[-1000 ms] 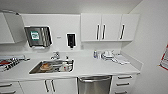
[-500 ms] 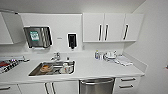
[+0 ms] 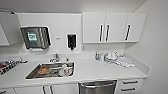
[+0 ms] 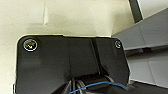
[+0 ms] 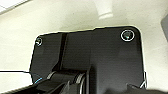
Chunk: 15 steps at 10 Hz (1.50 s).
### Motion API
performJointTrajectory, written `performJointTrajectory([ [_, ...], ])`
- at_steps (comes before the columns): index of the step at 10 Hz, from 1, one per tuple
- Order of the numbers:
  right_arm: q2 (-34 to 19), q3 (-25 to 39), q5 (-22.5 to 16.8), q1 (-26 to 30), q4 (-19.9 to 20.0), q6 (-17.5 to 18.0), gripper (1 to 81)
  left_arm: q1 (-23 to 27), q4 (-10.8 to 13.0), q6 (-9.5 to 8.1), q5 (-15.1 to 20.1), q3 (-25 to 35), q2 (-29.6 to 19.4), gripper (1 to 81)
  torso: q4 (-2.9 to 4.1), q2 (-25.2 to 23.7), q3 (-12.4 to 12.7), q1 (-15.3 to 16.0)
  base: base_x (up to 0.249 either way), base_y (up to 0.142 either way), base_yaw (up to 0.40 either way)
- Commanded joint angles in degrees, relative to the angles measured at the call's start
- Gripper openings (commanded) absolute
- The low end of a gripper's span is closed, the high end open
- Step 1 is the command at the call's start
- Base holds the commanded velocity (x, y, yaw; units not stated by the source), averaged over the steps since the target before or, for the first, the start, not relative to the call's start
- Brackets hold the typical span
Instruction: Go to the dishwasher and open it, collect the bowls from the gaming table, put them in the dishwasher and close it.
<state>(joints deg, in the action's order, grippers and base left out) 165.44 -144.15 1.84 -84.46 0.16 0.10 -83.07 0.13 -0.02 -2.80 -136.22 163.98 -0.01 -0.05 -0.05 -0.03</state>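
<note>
While facing the kitchenette wall, looks down from the head camera on a white counter (image 3: 100,71). Finds the dishwasher (image 3: 97,87) at the lower edge of that view, built in under the counter, steel front upright and shut, bar handle across its top. Sits between white cabinet doors (image 3: 47,89) on one side and two white drawers (image 3: 128,85) on the other. Shows a steel sink (image 3: 30,74) set into the counter off to the left of the dishwasher, with dishes (image 3: 63,70) lying in it and a faucet (image 3: 54,58) behind. Has a small bottle (image 3: 97,55) and white crockery (image 3: 111,56) standing near the back of the counter. Carries a towel dispenser (image 3: 35,37), a dark soap dispenser (image 3: 71,41) and wall cabinets (image 3: 113,27) above. Cannot tell from either wrist view whether the left gripper or the right gripper is released or clenched.
</note>
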Motion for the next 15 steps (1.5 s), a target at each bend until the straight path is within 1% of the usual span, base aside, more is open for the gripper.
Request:
performJointTrajectory([
  [1,-0.61,0.29,-2.81,3.28,0.02,-0.01,81.1,3.39,-0.05,0.11,2.72,0.78,-0.23,81.1,0.00,0.00,0.00,0.03,0.107,0.000,0.000],
  [10,-0.61,0.02,-2.81,3.19,0.10,-0.01,81.1,3.39,-0.22,0.11,2.72,0.77,-0.31,81.1,0.00,0.00,0.00,0.03,0.100,0.000,0.000],
  [15,-0.70,0.02,-2.81,2.93,0.28,-0.01,81.1,3.39,-0.13,0.11,2.63,1.04,-0.48,81.1,0.00,0.02,0.00,0.03,0.000,0.000,0.000],
])
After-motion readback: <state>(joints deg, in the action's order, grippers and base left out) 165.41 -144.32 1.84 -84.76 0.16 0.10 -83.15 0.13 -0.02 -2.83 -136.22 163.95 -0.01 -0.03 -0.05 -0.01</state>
